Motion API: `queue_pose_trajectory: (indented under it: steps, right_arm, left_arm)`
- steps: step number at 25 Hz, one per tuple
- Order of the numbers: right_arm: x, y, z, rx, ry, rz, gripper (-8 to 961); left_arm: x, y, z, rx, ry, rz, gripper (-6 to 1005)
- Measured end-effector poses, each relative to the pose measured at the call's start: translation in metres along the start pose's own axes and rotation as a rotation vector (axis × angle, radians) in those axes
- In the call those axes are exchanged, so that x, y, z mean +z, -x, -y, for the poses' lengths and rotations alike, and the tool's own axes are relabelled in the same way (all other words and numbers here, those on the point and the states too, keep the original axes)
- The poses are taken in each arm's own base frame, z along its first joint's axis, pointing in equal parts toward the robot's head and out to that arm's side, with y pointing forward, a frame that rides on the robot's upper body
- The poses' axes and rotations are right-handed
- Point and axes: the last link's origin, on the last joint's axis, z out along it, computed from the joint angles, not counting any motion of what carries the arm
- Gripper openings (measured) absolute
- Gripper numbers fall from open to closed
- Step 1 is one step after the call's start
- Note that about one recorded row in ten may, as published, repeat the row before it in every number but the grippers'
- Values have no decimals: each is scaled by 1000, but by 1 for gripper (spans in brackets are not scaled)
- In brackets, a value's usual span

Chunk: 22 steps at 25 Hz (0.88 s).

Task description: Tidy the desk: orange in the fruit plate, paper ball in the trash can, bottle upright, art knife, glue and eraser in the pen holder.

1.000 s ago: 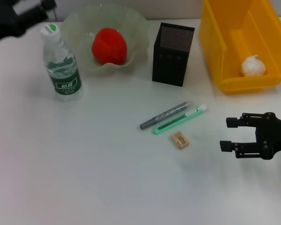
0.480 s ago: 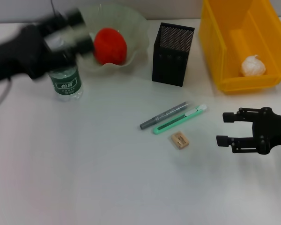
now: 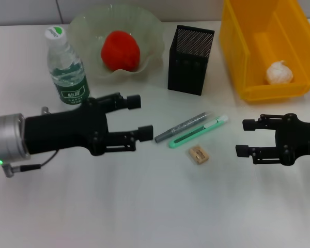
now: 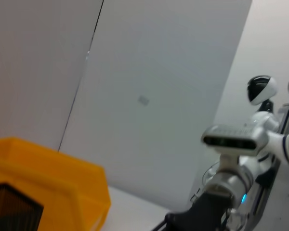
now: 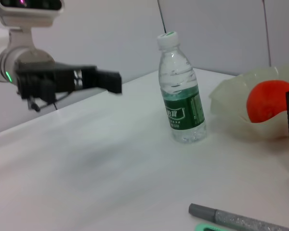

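The orange [image 3: 120, 50] lies in the glass fruit plate [image 3: 88, 23], and the bottle [image 3: 67, 70] stands upright beside it. A paper ball [image 3: 279, 73] rests in the yellow trash can [image 3: 258, 93]. The grey glue [image 3: 183, 126], green art knife [image 3: 199, 131] and tan eraser [image 3: 199, 154] lie on the table in front of the black mesh pen holder [image 3: 190, 59]. My left gripper [image 3: 140, 117] is open, just left of the glue's tip. My right gripper [image 3: 244, 138] is open, to the right of the knife. The right wrist view shows the bottle [image 5: 183, 103], orange [image 5: 269, 101] and glue [image 5: 236, 219].
The white table [image 3: 144, 206] runs on toward me. The left arm's body stretches across the table in front of the bottle. The left wrist view catches the yellow bin [image 4: 48, 187] and a corner of the pen holder [image 4: 12, 211].
My left arm swung from the far left corner, past the bottle, to a spot above the table beside the glue. The right gripper crept slightly left toward the knife.
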Motion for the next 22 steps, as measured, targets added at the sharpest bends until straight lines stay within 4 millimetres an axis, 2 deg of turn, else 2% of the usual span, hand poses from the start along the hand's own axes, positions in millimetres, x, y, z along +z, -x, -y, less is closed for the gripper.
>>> queue_pose_trajectory:
  steps: [2,4,8,10,12,17,22]
  right_arm:
    - [1,1,0,-1,2,6,758]
    - [2,3,-1,-3,5,15,758]
    - [5,5,-1,-6,12,21,758]
    - [6,7,-1,-4,16,25,758]
    - [7,14,1,27,21,31,757]
    - [7,59,7,137,105,-15,757]
    - [10,106,9,132,130,-197,757]
  left_arm:
    - [0,0,0,0,0,0,859]
    - [4,16,6,3,-50,47,859]
    - [3,21,8,7,-67,73,859]
    - [5,36,8,10,-85,113,859]
    - [6,39,7,10,-84,113,859]
    - [7,41,8,22,-95,114,859]
    - [7,41,9,29,-102,114,859]
